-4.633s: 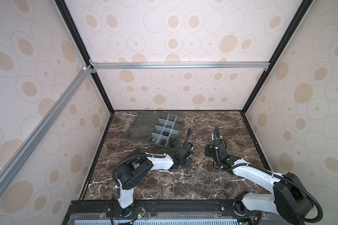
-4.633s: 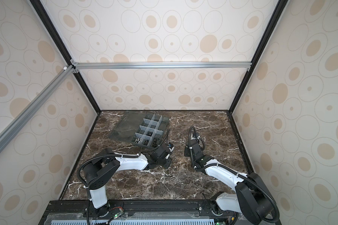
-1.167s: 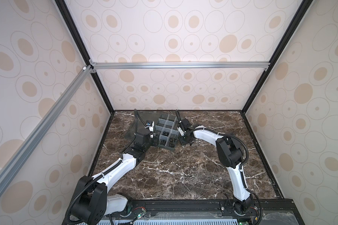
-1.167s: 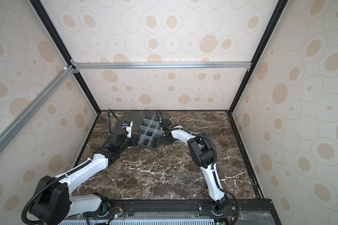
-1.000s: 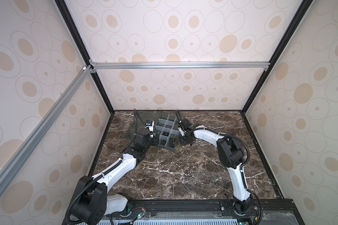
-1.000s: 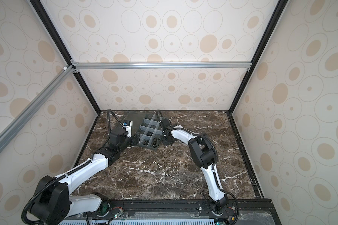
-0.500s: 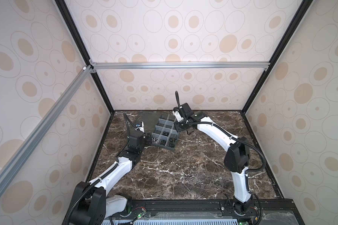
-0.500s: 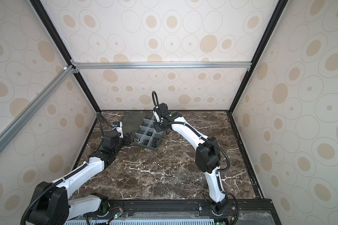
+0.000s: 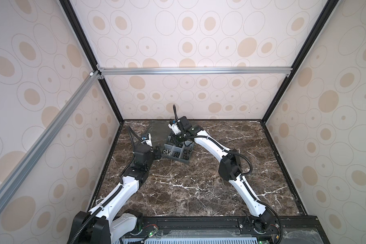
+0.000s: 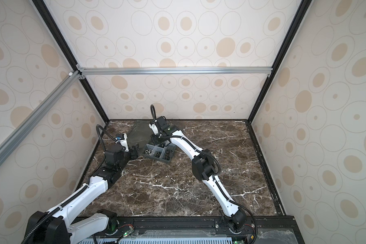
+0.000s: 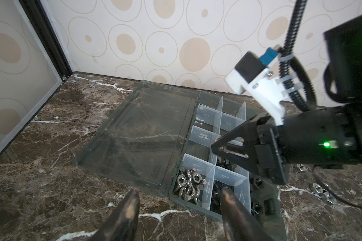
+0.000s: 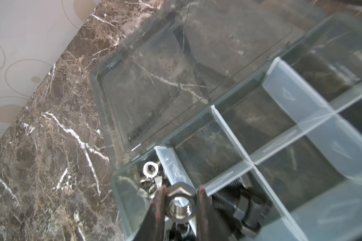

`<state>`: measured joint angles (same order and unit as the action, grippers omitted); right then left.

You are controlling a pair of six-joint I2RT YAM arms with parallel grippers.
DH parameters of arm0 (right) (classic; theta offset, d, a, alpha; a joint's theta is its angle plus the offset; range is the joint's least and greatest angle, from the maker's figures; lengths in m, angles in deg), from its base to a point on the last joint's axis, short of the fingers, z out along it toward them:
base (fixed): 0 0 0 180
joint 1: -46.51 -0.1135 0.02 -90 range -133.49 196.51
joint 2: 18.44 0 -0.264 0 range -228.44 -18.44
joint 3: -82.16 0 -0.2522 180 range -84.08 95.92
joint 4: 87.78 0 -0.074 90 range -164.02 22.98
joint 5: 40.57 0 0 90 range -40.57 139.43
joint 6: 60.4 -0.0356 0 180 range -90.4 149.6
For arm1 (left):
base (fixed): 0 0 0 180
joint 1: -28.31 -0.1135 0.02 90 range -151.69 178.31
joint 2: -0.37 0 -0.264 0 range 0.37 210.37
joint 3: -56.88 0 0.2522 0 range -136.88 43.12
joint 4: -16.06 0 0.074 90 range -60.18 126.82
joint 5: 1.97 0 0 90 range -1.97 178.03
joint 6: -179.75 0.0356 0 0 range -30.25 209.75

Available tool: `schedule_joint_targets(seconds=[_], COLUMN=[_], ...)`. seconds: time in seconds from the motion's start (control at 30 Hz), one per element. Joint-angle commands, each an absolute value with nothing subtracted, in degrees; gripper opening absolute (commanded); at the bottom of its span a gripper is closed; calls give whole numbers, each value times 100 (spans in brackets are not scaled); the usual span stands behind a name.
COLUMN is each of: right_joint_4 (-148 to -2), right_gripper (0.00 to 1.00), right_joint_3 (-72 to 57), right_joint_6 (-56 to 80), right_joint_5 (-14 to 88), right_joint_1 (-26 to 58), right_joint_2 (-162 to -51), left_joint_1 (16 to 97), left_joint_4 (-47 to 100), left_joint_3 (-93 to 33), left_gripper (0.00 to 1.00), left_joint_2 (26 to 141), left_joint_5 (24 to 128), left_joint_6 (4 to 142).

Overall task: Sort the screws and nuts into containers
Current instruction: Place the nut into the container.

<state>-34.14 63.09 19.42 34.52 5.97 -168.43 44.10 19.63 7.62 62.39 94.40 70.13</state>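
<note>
Top views, layout: the organizer box (image 9: pixel 175 160) stands on the bench (image 9: pixel 199 186) toward the far wall, its lid (image 9: pixel 159 133) laid open flat beside it
Top views, arms: the left tool (image 9: pixel 157 152) hangs low just beside the box's near corner; the right tool (image 10: pixel 160 144) reaches down over the cells from the far side; jaw states are too small to read here
Left wrist view, left tool: spread wide, nothing between its fingers (image 11: pixel 128 208), poised at the near edge of the box
Left wrist view, contents: silver nuts (image 11: pixel 188 184) fill the corner cell next to the lid; black screws (image 11: pixel 224 163) and dark nuts (image 11: pixel 257 181) lie in neighbouring cells; loose nuts (image 11: pixel 320 188) rest on the bench beyond the box
Right wrist view, right tool: pressed onto a hex nut (image 12: pixel 181 205), pinching it across its flats with the bore facing the camera
Right wrist view, position: the hex nut hangs above the box, near the divider (image 12: pixel 171 167) between the silver-nut cell and the screw cell; which cell lies directly beneath cannot be told
Step in hand: judged to be delivery of one nut to its cell
Next move: calls for a small shift over the empty cell next to the silver-nut cell, clear of the divider, a short descent, then spreading the jaws; a release onto the divider could send the nut among the screws
Remaining: the loose nuts on the bench are yet to be collected
</note>
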Motion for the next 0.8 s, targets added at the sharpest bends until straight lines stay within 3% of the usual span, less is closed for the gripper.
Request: schedule_joint_targets(seconds=[0.0,0.17,0.27,0.33,0.47,0.53,0.67,0.77], right_joint_4=[-3994,-4173,-4197,-4189,-4151,-4201,-5207,-4896], right_gripper=[15,21,49,51,52,47,44,43], right_joint_3=[6609,6801,6801,6790,6468,5972,3319,2180], right_joint_6=[1796,1747,1730,1760,1824,1829,1670,1264], right_joint_5=[3303,3781,3957,3942,4004,4132,5008,5102], right_joint_1=[557,564,568,566,573,597,735,1204], right_joint_2=[-16976,-17287,-17296,-17216,-16742,-16228,-14363,-13549], left_joint_1=[4384,4386,4387,4382,4393,4408,4870,5307], left_joint_4=[2046,2075,2094,2111,2121,2143,2446,2561], left_joint_3=[779,748,727,685,533,404,-156,-502], left_gripper=[62,62,62,62,63,64,64,64], left_joint_2=[6162,6163,6154,6163,6201,6256,6618,7071], left_joint_5=[9323,9261,9247,9197,8975,8809,8733,8620], left_joint_6=[7125,7159,7183,7207,7288,7326,7604,7834])
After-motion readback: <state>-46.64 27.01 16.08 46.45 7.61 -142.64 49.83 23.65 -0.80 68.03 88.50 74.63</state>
